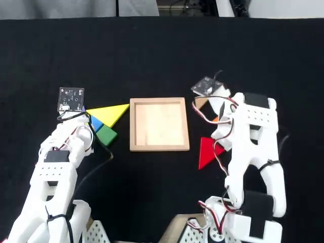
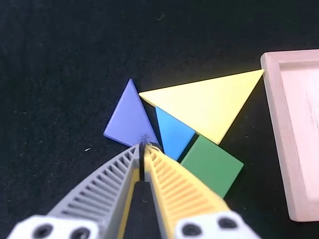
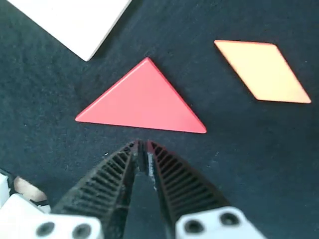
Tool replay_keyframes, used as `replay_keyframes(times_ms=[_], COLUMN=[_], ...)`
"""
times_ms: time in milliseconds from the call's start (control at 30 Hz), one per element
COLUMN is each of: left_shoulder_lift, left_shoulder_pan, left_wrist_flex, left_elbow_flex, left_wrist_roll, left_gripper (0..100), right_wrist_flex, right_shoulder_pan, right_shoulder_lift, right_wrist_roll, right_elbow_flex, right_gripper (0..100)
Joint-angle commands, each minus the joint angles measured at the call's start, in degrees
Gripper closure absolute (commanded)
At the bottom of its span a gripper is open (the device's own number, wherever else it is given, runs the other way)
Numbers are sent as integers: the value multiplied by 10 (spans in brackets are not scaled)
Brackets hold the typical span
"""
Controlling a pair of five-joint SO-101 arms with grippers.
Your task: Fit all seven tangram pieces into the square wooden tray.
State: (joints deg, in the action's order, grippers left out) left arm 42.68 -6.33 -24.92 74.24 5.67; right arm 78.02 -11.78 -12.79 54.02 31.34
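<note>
The pale square wooden tray (image 1: 133, 124) has a flat yellow triangle (image 2: 204, 102), blue piece (image 2: 173, 132), green square (image 2: 212, 164) and purple triangle (image 2: 128, 119) bunched at its 9 o'clock, a red triangle (image 3: 142, 102) at 4, an orange parallelogram (image 3: 261, 69) at 3. Both ribbed grippers are pinched closed and empty: the left gripper (image 2: 143, 147) at the purple corner, the right gripper (image 3: 144, 146) just short of the red edge.
</note>
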Motion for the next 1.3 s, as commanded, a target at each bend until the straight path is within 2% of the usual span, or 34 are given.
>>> replay_keyframes(times_ms=[0, 167, 233, 433, 567, 933, 1100, 1267], left_shoulder_lift=[1, 1, 1, 1, 1, 1, 1, 1], left_shoulder_pan=[-5, -5, -5, -5, -5, -5, -5, -5], left_wrist_flex=[8, 8, 8, 8, 8, 8, 8, 8], left_elbow_flex=[-4, -3, -3, -3, -4, -4, -5, -5], left_wrist_roll=[-5, -5, -5, -5, -4, -4, -4, -4], left_gripper=[970, 970, 970, 970, 970, 970, 970, 970], right_wrist_flex=[-8, -9, -13, -7, -7, -9, -14, -83], right_shoulder_pan=[-10, -4, 4, 4, 13, 130, 87, 19], right_shoulder_lift=[-28, -29, -29, -29, -29, -28, 1, 58], right_wrist_roll=[5, 11, 37, 148, 225, 251, 375, 472], right_elbow_flex=[1, -3, 0, 15, 25, 30, 51, 52], right_gripper=[987, 985, 970, 790, 710, 584, 584, 584])
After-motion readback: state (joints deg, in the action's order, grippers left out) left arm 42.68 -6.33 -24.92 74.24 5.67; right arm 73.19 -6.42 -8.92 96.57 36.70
